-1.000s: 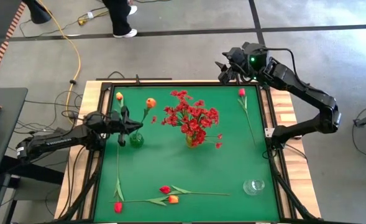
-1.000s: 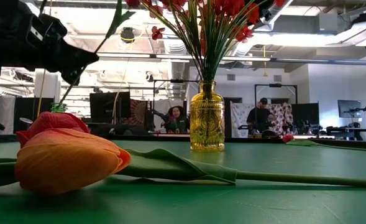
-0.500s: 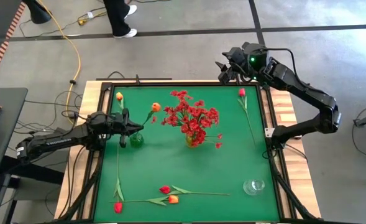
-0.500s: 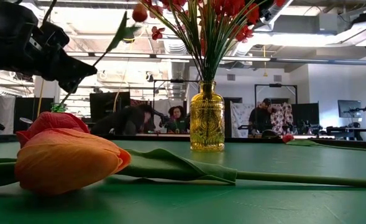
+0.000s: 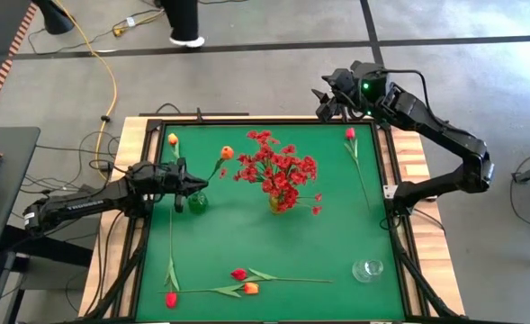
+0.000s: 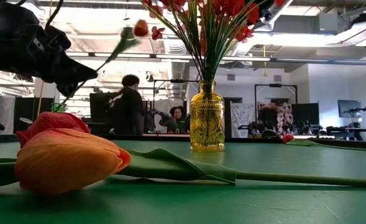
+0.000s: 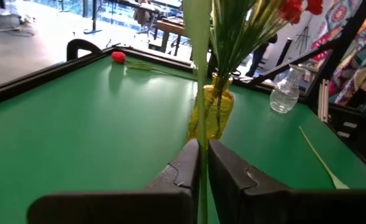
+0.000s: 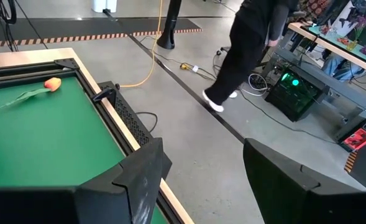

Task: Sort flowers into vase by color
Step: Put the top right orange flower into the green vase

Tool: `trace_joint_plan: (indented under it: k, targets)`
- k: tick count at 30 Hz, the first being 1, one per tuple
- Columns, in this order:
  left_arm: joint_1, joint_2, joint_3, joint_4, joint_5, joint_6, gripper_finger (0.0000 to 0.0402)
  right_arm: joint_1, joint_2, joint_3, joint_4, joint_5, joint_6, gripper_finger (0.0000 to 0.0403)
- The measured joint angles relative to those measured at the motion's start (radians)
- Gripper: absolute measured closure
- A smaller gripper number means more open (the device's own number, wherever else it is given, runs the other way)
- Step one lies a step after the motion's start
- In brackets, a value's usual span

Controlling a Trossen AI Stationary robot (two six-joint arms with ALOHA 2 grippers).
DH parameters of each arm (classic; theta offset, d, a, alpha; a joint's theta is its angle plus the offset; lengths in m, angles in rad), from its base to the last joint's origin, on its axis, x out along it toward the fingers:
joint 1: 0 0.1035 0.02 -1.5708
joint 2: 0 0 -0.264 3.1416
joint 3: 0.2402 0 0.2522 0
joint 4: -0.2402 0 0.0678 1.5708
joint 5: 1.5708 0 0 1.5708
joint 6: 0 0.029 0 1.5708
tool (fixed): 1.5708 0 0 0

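The table (image 5: 229,243) has a green top inside a dark frame with pale wooden edges. On the grey floor (image 5: 247,81) beyond it, a yellow cable (image 5: 113,76) snakes past, and a person (image 8: 251,43) in dark clothes and white shoes walks by. In the room behind, another person (image 6: 128,106) in dark clothing stands among desks and monitors.

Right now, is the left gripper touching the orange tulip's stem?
Touching. In the left wrist view the stem runs up between the left gripper's two fingers, which are pressed against it on both sides.
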Motion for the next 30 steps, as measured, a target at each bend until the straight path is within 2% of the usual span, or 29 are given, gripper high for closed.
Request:
trace_joint_plan:
  k: [5, 8, 17, 23, 30]
  targets:
    - [0.0, 0.0, 0.004, -0.031, -0.002, -0.006, 0.0345, 0.0, 0.0, 0.0, 0.0, 0.0, -0.001, 0.0154]
    - [0.0, 0.002, 0.031, -0.155, -0.018, -0.001, 0.0319, 0.0, 0.0, 0.0, 0.0, 0.0, -0.005, 0.0154]
    - [0.0, 0.0, 0.139, -0.369, -0.024, 0.005, 0.0252, 0.0, 0.0, 0.0, 0.0, 0.0, -0.008, 0.0154]
    - [0.0, 0.002, 0.227, -0.403, -0.031, 0.004, 0.0237, 0.0, 0.0, 0.0, 0.0, 0.0, -0.008, 0.0154]
    - [0.0, 0.069, 0.324, -0.435, -0.127, -0.007, 0.0236, 0.0, 0.0, 0.0, 0.0, -0.001, -0.008, 0.0154]
